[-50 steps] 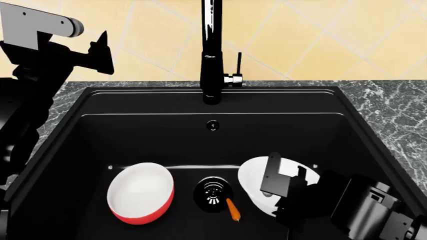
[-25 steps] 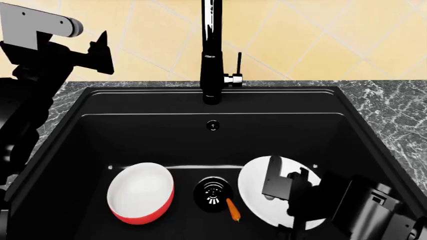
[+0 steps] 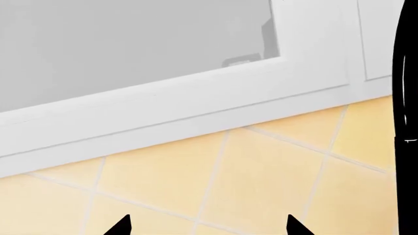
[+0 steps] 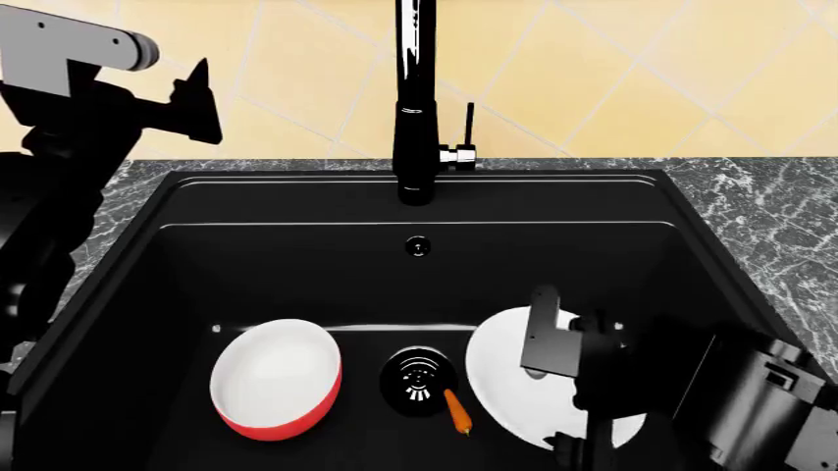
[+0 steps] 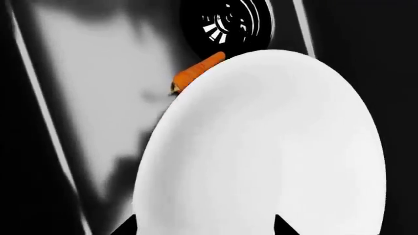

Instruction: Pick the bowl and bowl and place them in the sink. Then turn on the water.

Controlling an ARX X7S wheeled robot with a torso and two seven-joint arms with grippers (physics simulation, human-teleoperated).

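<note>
Bowls: both in sink (image 4: 196,211).
Head view: red bowl (image 4: 277,378) at drain's (image 4: 419,379) 9 o'clock; white bowl (image 4: 524,378) at 3 o'clock, now lying flat, tilted a second ago.
Right gripper (image 4: 576,392) over white bowl, released.
Left gripper (image 4: 196,98) raised, parted, empty.
Right wrist view: white bowl (image 5: 261,156) beside carrot (image 5: 196,71).
Left wrist view: wall tiles (image 3: 248,181), white frame above, black tap at right edge.
Judgement: placing done; tap lever (image 4: 468,132) next.

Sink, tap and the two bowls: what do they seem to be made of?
The sink looks like matte black composite or stone, dull with only faint sheen. The tap reads as glossy black metal with bright streaks, and its lever base as chrome. The red bowl and white bowl look like smooth glazed ceramic, possibly plastic; a render cannot settle it.
</note>
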